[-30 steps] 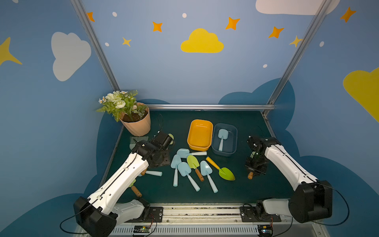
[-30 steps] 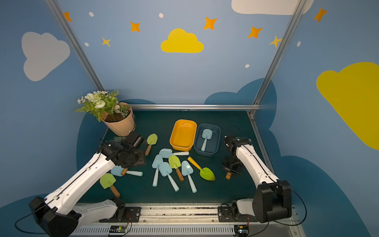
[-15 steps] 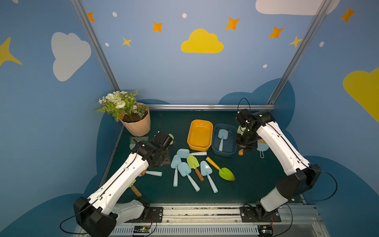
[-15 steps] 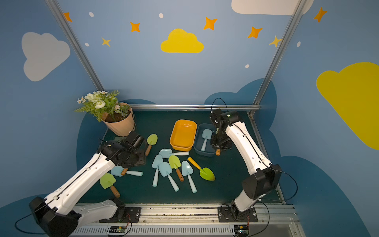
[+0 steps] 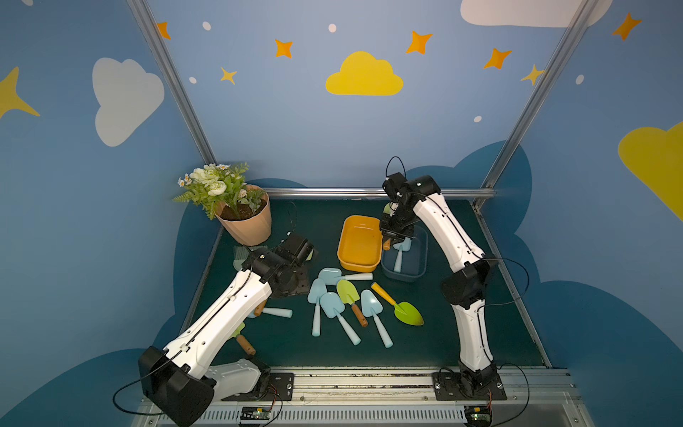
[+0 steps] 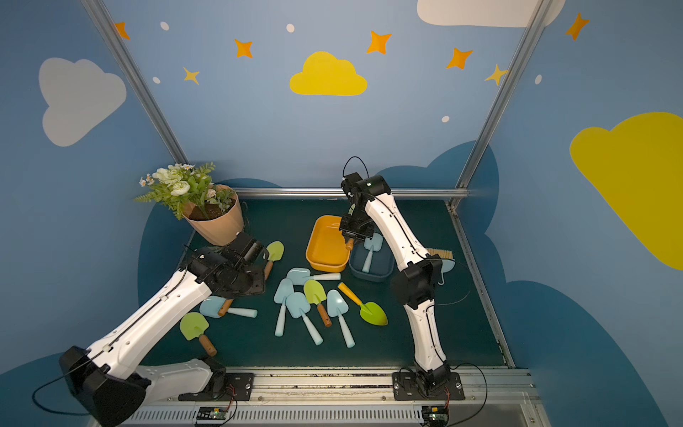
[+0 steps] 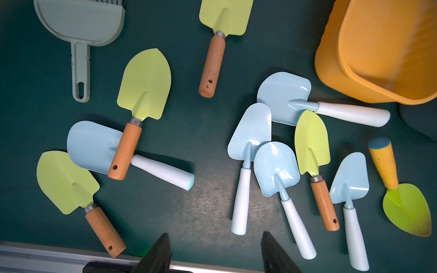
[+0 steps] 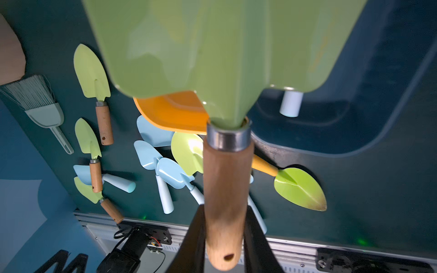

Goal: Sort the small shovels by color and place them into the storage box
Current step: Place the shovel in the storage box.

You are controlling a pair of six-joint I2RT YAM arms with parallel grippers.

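Pinching the brown wooden handle of a lime-green shovel [image 8: 212,47] in the right pincer [image 8: 224,219], pressed tight on both sides of it, blade pointing toward the wrist camera. Hanging with it, in both top views, over the border between the orange box [image 5: 360,247] and the dark blue box [image 5: 419,264], clear of the surface [image 5: 462,332]. Showing one light blue shovel [image 5: 398,255] lying inside the dark blue box. Holding the left pincer [image 7: 215,250] spread and gripping nothing, above the surface near the potted plant [image 5: 244,218]. Showing, loose on the surface in front of the boxes, a cluster of four blue shovels [image 5: 330,303] with a green wooden-handled shovel [image 5: 347,292] among them, and just beside these an orange-handled green shovel [image 5: 401,308]. Showing, below the left arm, a fifth blue shovel [image 7: 94,144] crossed by the handle of a pointed green shovel [image 7: 144,87], a rounded green shovel [image 7: 66,182] touching it, and a square green shovel [image 7: 224,19] near the grey-green brush [image 7: 80,28].
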